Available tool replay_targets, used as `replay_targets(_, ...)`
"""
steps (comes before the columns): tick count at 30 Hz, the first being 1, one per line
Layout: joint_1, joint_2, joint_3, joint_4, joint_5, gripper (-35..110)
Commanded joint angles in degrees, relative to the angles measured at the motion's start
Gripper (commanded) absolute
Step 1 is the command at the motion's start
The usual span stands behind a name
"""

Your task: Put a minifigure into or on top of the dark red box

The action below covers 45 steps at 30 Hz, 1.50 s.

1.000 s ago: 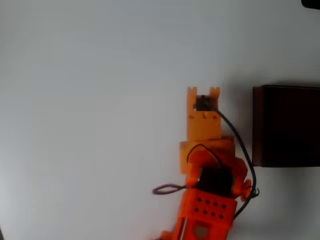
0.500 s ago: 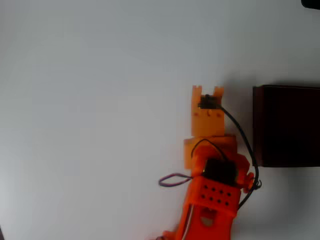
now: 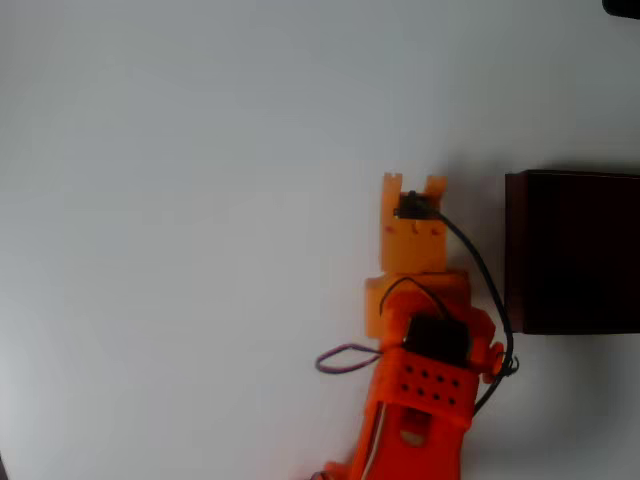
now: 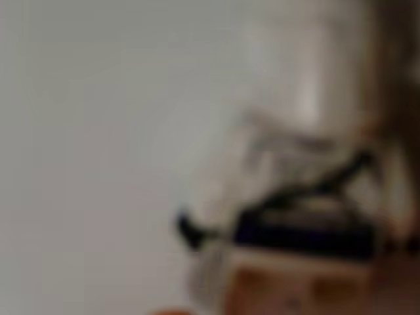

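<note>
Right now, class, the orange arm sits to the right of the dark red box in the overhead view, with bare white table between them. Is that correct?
Not quite. In the overhead view the orange arm is to the left of the dark red box, which sits at the picture's right edge. The rest holds: bare white table shows between them.

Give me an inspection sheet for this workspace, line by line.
Surface: plain white table, bare around the arm.
Job's things: dark red box at the right edge of the overhead view, nothing seen inside it; a blurred white figure with dark marks sits close to the wrist camera, too blurred to tell whether it is held.
Clutter: nothing seen.
End effector: orange, left of the box; state cannot be told.
Cables: black cable along the arm; purple loop at its left.
Surroundings: dark object at top right corner.
</note>
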Motion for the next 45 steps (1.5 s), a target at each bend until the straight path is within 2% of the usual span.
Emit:
replay_targets(1, 0.44, 0.09, 0.26, -0.26, 1.58, 19)
replay_targets(15, -0.53, -2.20, -1.14, -0.53, 2.29, 17)
replay_targets(24, 0.00, -4.13, -3.16, 0.70, 1.85, 4)
replay_targets(31, 0.53, -6.24, -6.06, 2.90, 0.97, 0)
replay_targets(36, 4.83, -2.99, -13.97, 12.66, -7.21, 0)
replay_targets(42, 15.47, 2.02, -28.74, 26.02, -20.30, 0)
replay_targets(45, 20.74, 0.88, -36.83, 28.92, -27.16, 0)
